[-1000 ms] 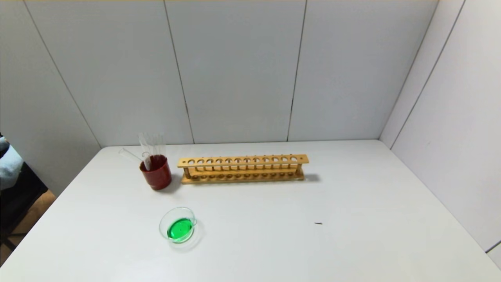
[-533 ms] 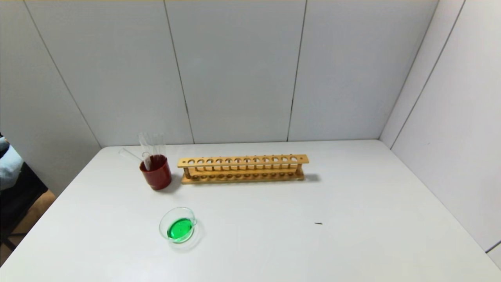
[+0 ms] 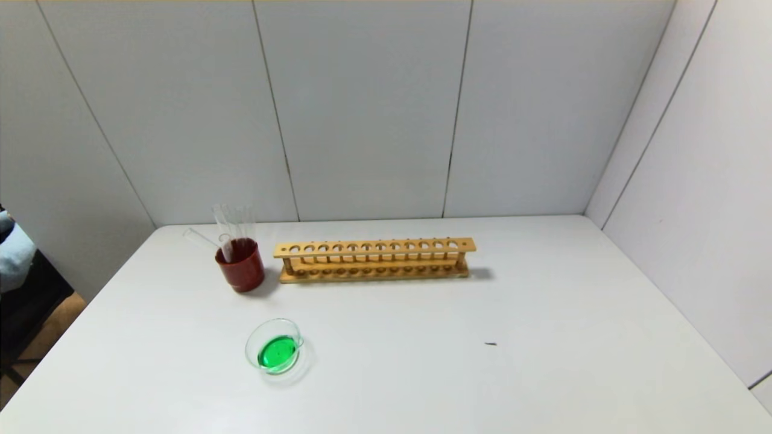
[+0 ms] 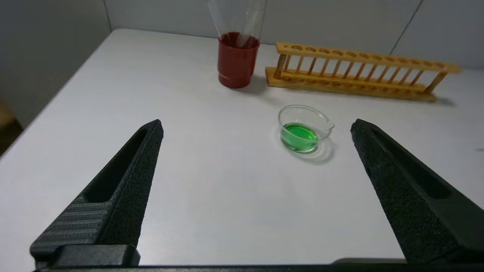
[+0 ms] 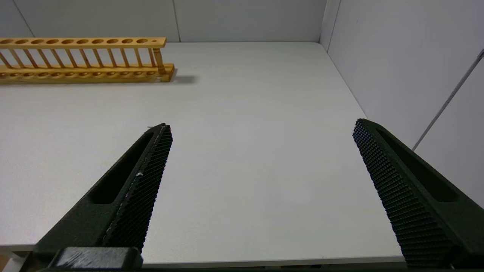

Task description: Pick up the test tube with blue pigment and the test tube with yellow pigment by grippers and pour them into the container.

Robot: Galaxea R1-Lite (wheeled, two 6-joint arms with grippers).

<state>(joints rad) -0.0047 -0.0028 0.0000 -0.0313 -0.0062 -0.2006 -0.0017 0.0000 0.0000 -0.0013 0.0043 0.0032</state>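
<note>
The container, a small clear glass dish, sits on the white table at front left and holds green liquid; it also shows in the left wrist view. No tube with blue or yellow liquid is in view. Several colourless clear tubes stand in a dark red cup. My left gripper is open and empty, back near the table's front edge, short of the dish. My right gripper is open and empty over the front right of the table. Neither gripper shows in the head view.
A wooden tube rack with no tubes in it lies along the back middle, right of the red cup; its end shows in the right wrist view. Grey walls close the back and right side. A small dark speck lies on the table.
</note>
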